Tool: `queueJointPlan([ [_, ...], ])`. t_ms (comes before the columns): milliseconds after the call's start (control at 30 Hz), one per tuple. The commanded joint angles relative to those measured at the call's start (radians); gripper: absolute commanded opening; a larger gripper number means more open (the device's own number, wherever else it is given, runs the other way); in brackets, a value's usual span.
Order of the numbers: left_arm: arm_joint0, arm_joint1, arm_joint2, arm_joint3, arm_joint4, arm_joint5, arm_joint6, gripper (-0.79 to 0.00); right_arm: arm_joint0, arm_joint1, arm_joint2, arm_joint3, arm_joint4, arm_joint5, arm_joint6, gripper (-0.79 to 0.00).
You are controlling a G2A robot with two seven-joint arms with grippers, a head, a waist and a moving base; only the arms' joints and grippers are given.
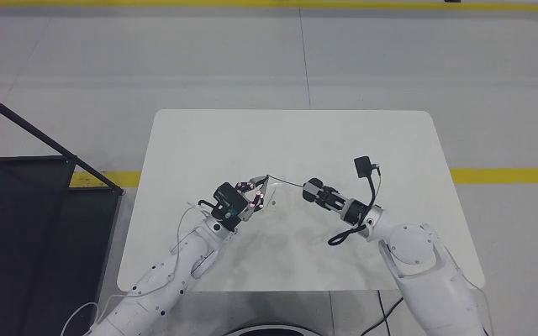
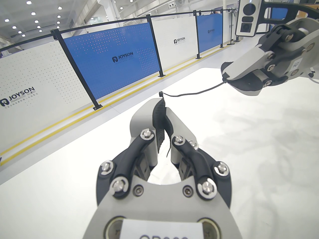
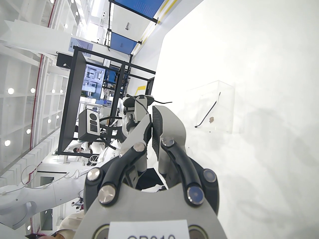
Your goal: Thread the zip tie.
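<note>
My white table (image 1: pixel 210 134) stands on a grey floor (image 1: pixel 252 59) crossed by a yellow line (image 1: pixel 496 175). Blue and white fence panels (image 2: pixel 109 63) run beyond the table. Over the table's middle, the thin black zip tie (image 2: pixel 194 92) spans between my two claws. My left claw (image 2: pixel 162 105) is pressed together on one end, with what looks like the head poking past the tips. My right claw (image 2: pixel 228 78) pinches the other end.

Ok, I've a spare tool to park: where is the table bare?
Bare: the far half of the table, up to its back edge. Crowded: the near middle, where the left gripper and right gripper hold the zip tie.
</note>
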Motion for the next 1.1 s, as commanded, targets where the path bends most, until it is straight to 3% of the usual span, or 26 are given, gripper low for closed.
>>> queueJointPlan([
  [0,0.000,0.000,0.000,0.000,0.000,0.000,0.000,-0.785,0.000,0.000,0.000,0.000,0.000,0.000,0.002,-0.785],
  [433,0.000,0.000,0.000,0.000,0.000,0.000,0.000,-0.785,-0.008,0.000,0.005,-0.002,0.006,-0.011,0.000,-0.785],
  [700,-0.006,-0.002,-0.022,-0.006,-0.008,-0.034,-0.024,-0.785,-0.066,0.011,0.055,-0.035,0.008,-0.054,0.012,-0.785],
  [1067,-0.027,-0.020,-0.019,0.022,0.022,-0.046,-0.023,-0.785,-0.063,0.011,0.036,-0.053,-0.015,-0.035,0.015,-0.785],
])
